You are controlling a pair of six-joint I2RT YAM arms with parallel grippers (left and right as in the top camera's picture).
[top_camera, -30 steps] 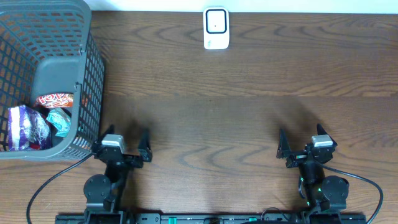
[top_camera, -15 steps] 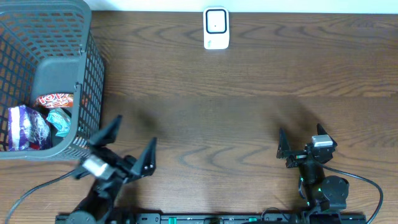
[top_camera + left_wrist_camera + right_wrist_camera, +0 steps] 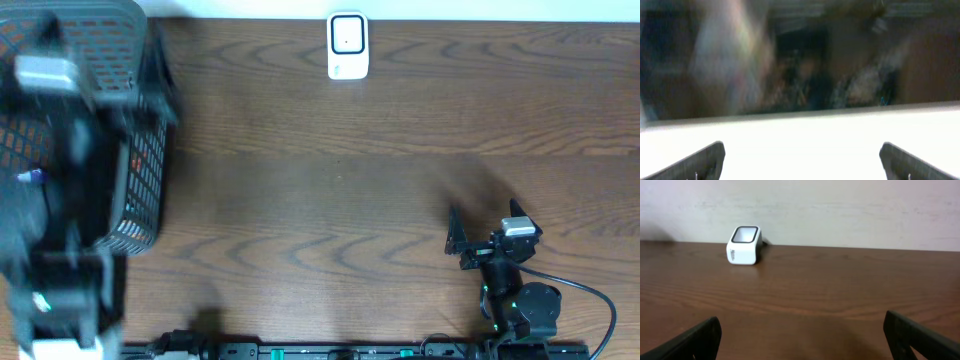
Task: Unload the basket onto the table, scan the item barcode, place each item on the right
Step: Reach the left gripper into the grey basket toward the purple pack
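The white barcode scanner stands at the table's far edge, and it also shows in the right wrist view against the wall. My left arm is a tall blur over the grey mesh basket at the left. It hides most of the items inside; only a sliver of a purple packet shows. The left gripper is open with nothing between its fingers, and its view is smeared. My right gripper rests open near the front right, empty.
Bare wooden tabletop lies between the basket, the scanner and the right arm. A black cable loops by the right arm's base. A pale wall runs behind the table's far edge.
The left arm has swung fast from its rest pose at the front left, up and over the basket, its jaws still open. The right arm has not moved.
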